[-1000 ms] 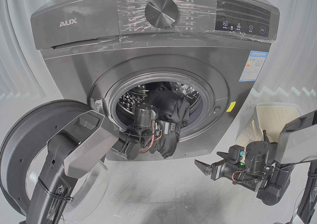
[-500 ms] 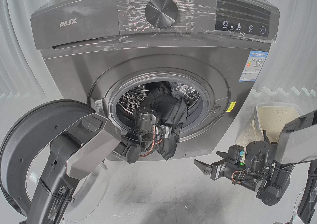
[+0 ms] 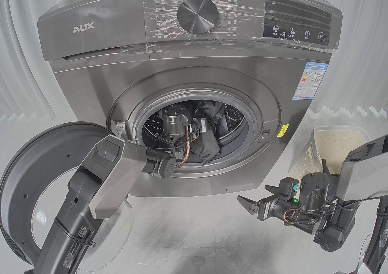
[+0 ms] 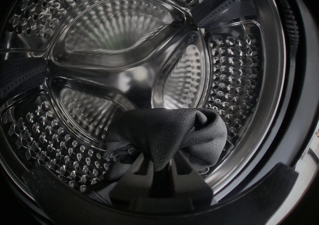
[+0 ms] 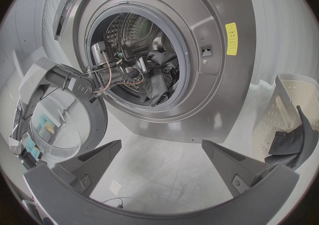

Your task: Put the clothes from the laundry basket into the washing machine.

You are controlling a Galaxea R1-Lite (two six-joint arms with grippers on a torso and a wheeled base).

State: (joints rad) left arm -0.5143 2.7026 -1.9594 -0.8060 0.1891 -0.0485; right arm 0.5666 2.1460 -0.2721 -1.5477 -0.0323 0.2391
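I have the left gripper [image 4: 162, 169] reaching through the round opening of the washing machine [image 3: 93, 80] and into the steel drum [image 4: 116, 29]. Its fingers are clamped tight on a dark garment [image 4: 166, 129], which bunches up in a thick fold over the fingertips. From the head view I see the rest of that garment hanging down below the wrist, inside the opening, with its lower end near the bottom lip of the rubber seal [image 3: 242, 153]. The machine's door [image 3: 24, 173] stands swung wide open on the robot's left side. My right gripper [image 3: 255, 197] hangs low over the pale floor [image 3: 194, 226] in front of the machine, off to the right of the opening, jaws spread wide with nothing between them. The laundry basket [image 3: 339, 141] stands at the machine's right, just behind the right arm, and another dark piece of clothing [image 5: 289, 142] lies in it, partly draped against its wall.
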